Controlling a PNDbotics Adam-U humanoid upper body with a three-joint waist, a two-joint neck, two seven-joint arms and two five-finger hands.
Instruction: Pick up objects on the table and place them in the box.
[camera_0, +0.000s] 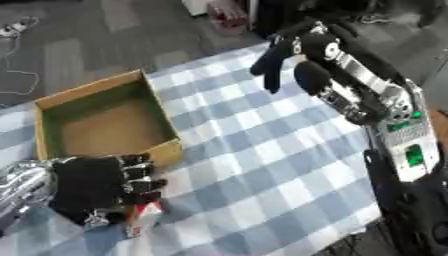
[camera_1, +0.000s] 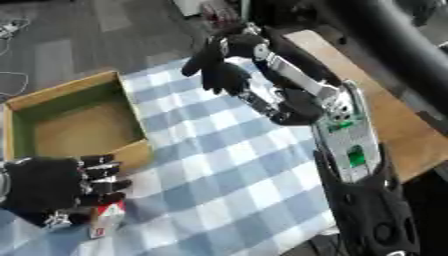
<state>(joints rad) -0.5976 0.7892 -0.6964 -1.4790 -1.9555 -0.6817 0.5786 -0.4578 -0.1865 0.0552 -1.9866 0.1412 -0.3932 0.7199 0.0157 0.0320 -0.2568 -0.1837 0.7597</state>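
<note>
left robot hand (camera_0: 101, 187) at 7 o'clock, fingers extended over a small red and white packet (camera_0: 144, 217), on the checked tabletop (camera_0: 262, 150) just below the open cardboard box (camera_0: 101, 117) – right robot hand (camera_0: 284, 52) at 1 o'clock, fingers straight, holding nothing

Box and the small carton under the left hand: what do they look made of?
Box: looks like brown corrugated cardboard, matte, with thin raw-edged walls. Carton: probably printed paperboard, red and white with flat folded faces, partly covered by the left hand.

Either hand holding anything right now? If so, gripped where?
The left hand has its fingers open and extended over the top of a small red-and-white carton near the cardboard box. The right hand hangs open, holding nothing.
</note>
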